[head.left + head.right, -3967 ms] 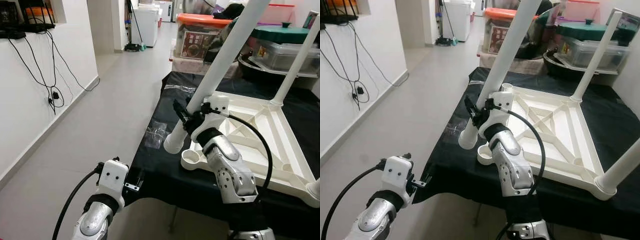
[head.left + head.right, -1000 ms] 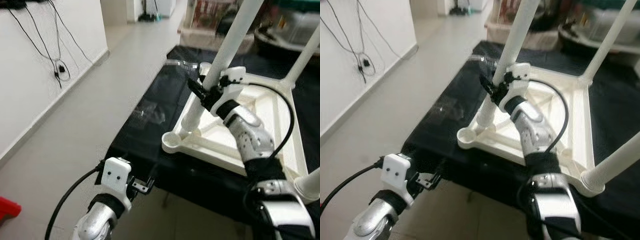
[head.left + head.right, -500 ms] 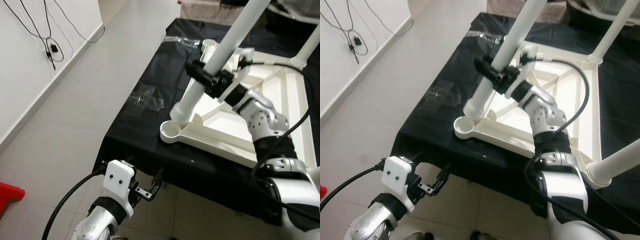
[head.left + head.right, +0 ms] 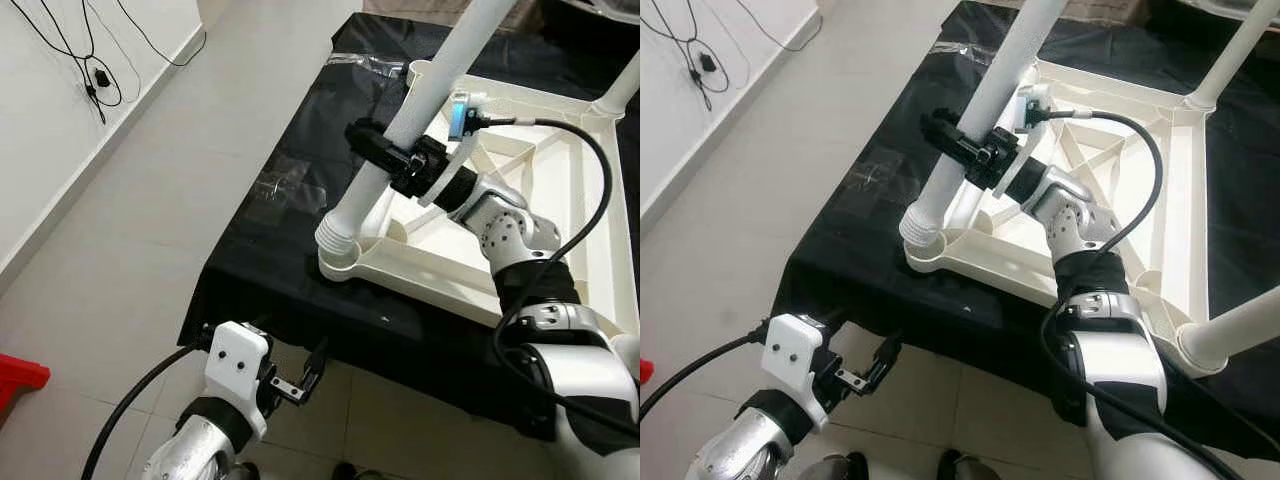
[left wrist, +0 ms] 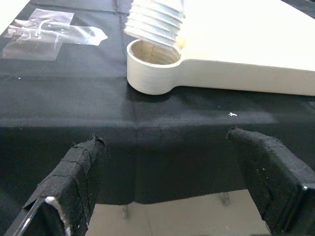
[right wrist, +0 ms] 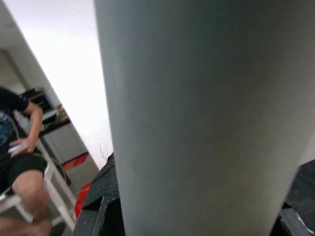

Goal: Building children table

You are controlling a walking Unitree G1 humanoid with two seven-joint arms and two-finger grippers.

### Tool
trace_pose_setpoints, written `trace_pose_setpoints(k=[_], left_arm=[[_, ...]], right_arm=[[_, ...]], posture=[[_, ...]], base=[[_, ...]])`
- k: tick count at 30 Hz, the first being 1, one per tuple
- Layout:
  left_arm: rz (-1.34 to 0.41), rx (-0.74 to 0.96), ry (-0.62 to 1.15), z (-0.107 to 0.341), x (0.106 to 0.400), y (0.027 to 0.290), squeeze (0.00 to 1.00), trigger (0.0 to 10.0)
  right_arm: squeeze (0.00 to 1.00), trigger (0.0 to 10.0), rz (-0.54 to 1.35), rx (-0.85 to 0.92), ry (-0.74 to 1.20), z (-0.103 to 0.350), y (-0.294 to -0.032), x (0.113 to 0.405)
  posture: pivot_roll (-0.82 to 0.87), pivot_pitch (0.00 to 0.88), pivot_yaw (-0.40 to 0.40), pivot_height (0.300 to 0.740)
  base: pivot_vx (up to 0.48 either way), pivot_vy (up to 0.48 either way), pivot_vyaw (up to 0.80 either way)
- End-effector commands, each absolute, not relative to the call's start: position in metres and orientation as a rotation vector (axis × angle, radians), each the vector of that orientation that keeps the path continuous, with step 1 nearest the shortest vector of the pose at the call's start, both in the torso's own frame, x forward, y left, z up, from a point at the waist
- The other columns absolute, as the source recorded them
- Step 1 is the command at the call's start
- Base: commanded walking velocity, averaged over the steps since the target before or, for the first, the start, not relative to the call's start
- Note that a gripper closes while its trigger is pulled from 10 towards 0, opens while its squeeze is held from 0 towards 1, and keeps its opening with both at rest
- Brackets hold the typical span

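Since a moment earlier, the white leg (image 4: 420, 110) had come down until its threaded end met the corner socket (image 4: 338, 265) of the upturned tabletop (image 4: 520, 190) on the black-draped desk (image 4: 270, 250). The right gripper (image 4: 385, 158) held the leg, fingers clamped around it. The left gripper (image 4: 300, 378) hovered just off the desk's near edge, fingers wide apart. A clear plastic bag (image 4: 282, 188) lay beside the socket; cables (image 4: 95, 75) hung on the wall.

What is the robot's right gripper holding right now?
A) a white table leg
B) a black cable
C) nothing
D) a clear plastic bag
A: the right gripper is clamped around the white table leg, whose threaded end sits at the corner socket of the upturned tabletop.
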State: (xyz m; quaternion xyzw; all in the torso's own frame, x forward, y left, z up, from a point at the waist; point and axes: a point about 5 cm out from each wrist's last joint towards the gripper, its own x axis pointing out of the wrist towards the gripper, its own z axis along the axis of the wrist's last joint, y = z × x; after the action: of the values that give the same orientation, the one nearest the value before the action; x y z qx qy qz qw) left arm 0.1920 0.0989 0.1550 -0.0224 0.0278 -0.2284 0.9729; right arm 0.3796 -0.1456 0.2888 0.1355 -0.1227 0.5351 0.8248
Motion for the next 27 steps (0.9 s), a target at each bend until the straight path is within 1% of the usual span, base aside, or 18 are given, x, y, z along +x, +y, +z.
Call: trace_pose_setpoints(k=[1,7,8,12,15,18,21,22,25,26,27], left_arm=[[-0.468,-0.046,0.086,0.152,0.188,0.098,0.0,10.0],[-0.471,-0.046,0.09,0.151,0.188,0.097,0.0,10.0],[-0.471,-0.046,0.091,0.151,0.188,0.097,0.0,10.0],[-0.472,-0.045,0.091,0.151,0.188,0.097,0.0,10.0],[-0.471,-0.045,0.091,0.15,0.189,0.096,0.0,10.0],[-0.47,-0.045,0.092,0.149,0.189,0.095,0.0,10.0],[-0.471,-0.045,0.092,0.149,0.189,0.095,0.0,10.0],[-0.47,-0.045,0.092,0.149,0.189,0.095,0.0,10.0],[-0.47,-0.045,0.091,0.149,0.189,0.095,0.0,10.0],[-0.471,-0.044,0.09,0.149,0.189,0.094,0.0,10.0],[-0.471,-0.044,0.09,0.149,0.189,0.094,0.0,10.0]], right_arm=[[0.0,10.0,1.15,0.264,-0.21,0.277,-0.148,0.379],[0.0,10.0,1.232,0.183,-0.169,0.275,-0.149,0.376],[0.0,10.0,1.257,0.148,-0.155,0.274,-0.148,0.375],[0.0,10.0,1.281,0.082,-0.143,0.273,-0.147,0.374],[0.0,10.0,1.307,-0.016,-0.168,0.278,-0.138,0.373],[0.0,10.0,1.341,-0.058,-0.185,0.281,-0.132,0.37],[0.0,10.0,1.354,-0.068,-0.188,0.282,-0.13,0.369],[0.0,10.0,1.392,-0.093,-0.186,0.282,-0.126,0.367],[0.0,10.0,1.426,-0.116,-0.186,0.282,-0.123,0.365],[0.0,10.0,1.475,-0.128,-0.174,0.28,-0.12,0.361],[0.0,10.0,1.475,-0.128,-0.174,0.28,-0.12,0.361]], posture=[[0.1,0.282,-0.074,0.74],[0.1,0.281,-0.076,0.74],[0.1,0.277,-0.076,0.74],[0.1,0.269,-0.078,0.74],[0.09,0.262,-0.08,0.74],[0.09,0.256,-0.084,0.74],[0.09,0.256,-0.084,0.74],[0.09,0.251,-0.087,0.74],[0.09,0.251,-0.087,0.74],[0.09,0.251,-0.087,0.74],[0.09,0.251,-0.087,0.74]], base=[[0.0,0.0,0.0],[0.0,0.0,0.0],[0.0,0.0,0.0],[0.0,0.0,0.0],[0.0,0.0,0.0],[0.0,0.0,0.0],[0.0,0.0,0.0],[0.0,0.0,0.0],[0.0,0.0,0.0],[0.0,0.0,0.0],[0.0,0.0,0.0]])
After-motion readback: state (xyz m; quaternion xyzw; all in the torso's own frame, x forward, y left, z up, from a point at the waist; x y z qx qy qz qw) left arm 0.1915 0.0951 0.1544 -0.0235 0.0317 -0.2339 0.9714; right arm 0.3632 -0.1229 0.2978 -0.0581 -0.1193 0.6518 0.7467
